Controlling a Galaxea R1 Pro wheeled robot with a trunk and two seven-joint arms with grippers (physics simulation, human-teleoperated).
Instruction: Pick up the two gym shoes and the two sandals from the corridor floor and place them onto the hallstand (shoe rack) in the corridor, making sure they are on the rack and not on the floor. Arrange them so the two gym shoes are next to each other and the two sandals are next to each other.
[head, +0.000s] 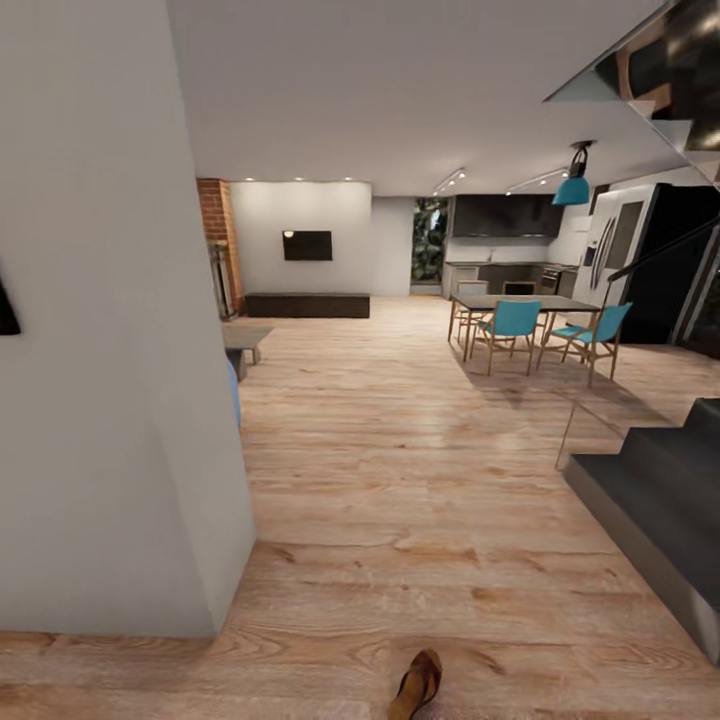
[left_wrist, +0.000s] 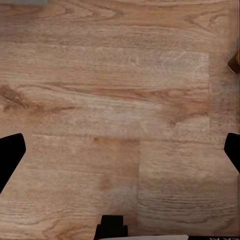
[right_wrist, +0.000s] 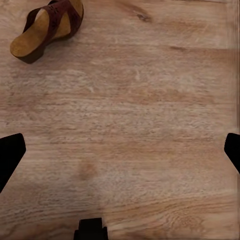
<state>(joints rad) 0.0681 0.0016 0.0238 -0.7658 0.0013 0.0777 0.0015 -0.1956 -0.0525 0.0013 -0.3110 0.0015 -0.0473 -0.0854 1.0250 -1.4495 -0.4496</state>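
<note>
One dark brown sandal (head: 417, 685) lies on the wood-plank corridor floor (head: 400, 450) at the bottom edge of the head view. The right wrist view has the same sandal (right_wrist: 50, 27) resting on its sole, well away from my right gripper (right_wrist: 120, 155), which hangs open above bare planks. My left gripper (left_wrist: 120, 155) is open too, with only floor between its fingers. A small brown sliver (left_wrist: 235, 62) at that view's edge is too cut off to identify. The gym shoes and the hallstand are out of view.
A white wall corner (head: 130, 400) juts in on the left. Dark stair steps (head: 650, 500) rise on the right. Farther ahead stand a dining table (head: 520, 302) with teal chairs (head: 512, 325), a kitchen and a wall TV (head: 307, 245). Open floor stretches between them.
</note>
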